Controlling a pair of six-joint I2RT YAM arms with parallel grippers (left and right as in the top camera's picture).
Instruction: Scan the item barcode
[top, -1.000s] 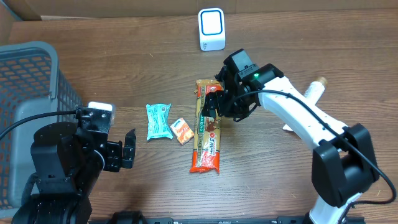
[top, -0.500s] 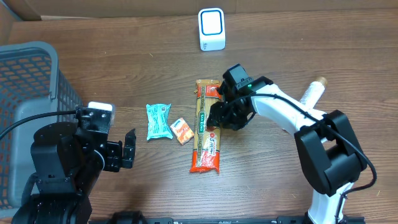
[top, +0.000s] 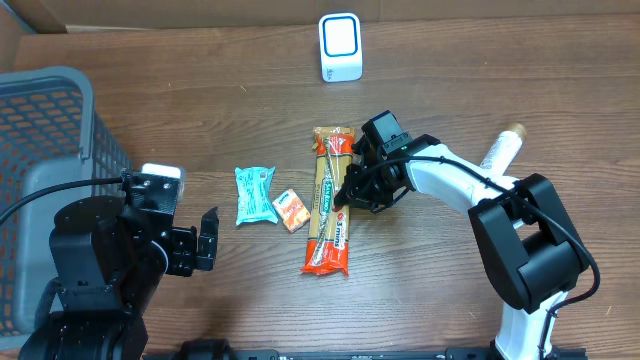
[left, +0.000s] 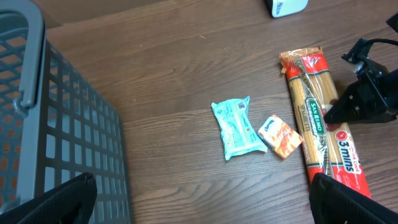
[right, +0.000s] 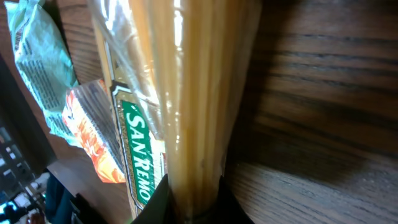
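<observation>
Near the desk (top: 200, 110) centre, overhead, the spaghetti packet (top: 328, 215) is seen lying lengthwise, one end toward the far edge. The right gripper (top: 348, 192) is pressed against the packet's right side about mid-length. Its fingertips are masked by the wrist body. The left gripper (top: 205, 240) hangs over the near-left corner, apart from everything, jaws spread. A white scanner (top: 340, 47) stands by the far edge. A grey basket (top: 40, 130) is cut off at the left. A pale bottle-like object (top: 503, 146) is partly covered by the right arm and cannot be identified.

Left wrist view: the left fingers (left: 62, 199) are noted only as blurred dark tips in the lower corners, wide apart, nothing between. A teal packet (left: 238, 127) and a small orange packet (left: 281, 135) lie left of the spaghetti. The scanner is cropped at the top.

Right wrist view: the packet fills the frame and is pinched between two dark right fingers (right: 149, 205) at the bottom edge, so the tool is clenched on it. The label is read only in part: "SAN REMO".
</observation>
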